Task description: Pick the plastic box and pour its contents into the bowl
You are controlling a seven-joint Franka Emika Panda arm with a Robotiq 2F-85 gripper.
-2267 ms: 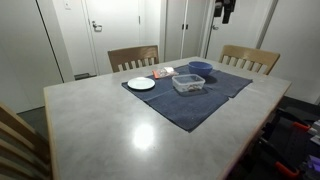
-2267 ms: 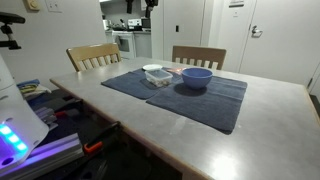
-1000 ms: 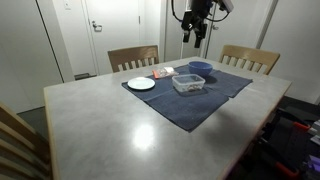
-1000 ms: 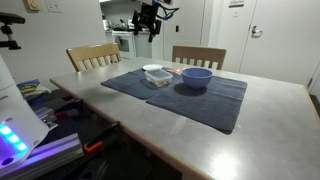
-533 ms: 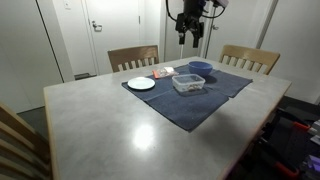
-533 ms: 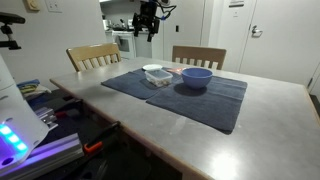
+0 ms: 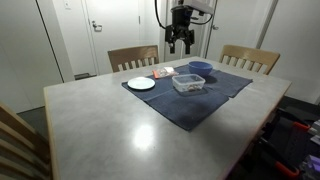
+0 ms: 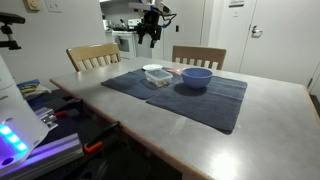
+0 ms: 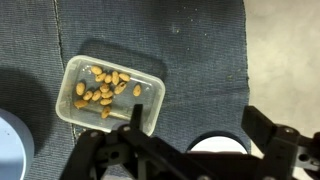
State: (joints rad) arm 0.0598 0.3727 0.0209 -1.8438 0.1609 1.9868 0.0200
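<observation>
Fingers on the gripper (image 9: 192,118) are standing spread wide with nothing between them, framing the bottom of the wrist view while the tool is hovering high above the table (image 7: 100,130). Below them a white plate (image 9: 215,147) is peeking in. Just past it the plastic box (image 9: 110,95) is sitting upright and open-topped on the dark blue cloth (image 9: 200,50), with small brown nuts (image 9: 102,90) lying loose inside. Its long axis is running across the wrist view, dipping slightly to the right. The bowl (image 8: 195,78) is standing just beside the box. Trouble is likely lying in the grasp: the fingers are lining up roughly with the long side, so without a wrist turn they may not span it. A thin clear wall could flex and slip, the close bowl could get nudged, and early tilting would be scattering nuts onto the cloth
</observation>
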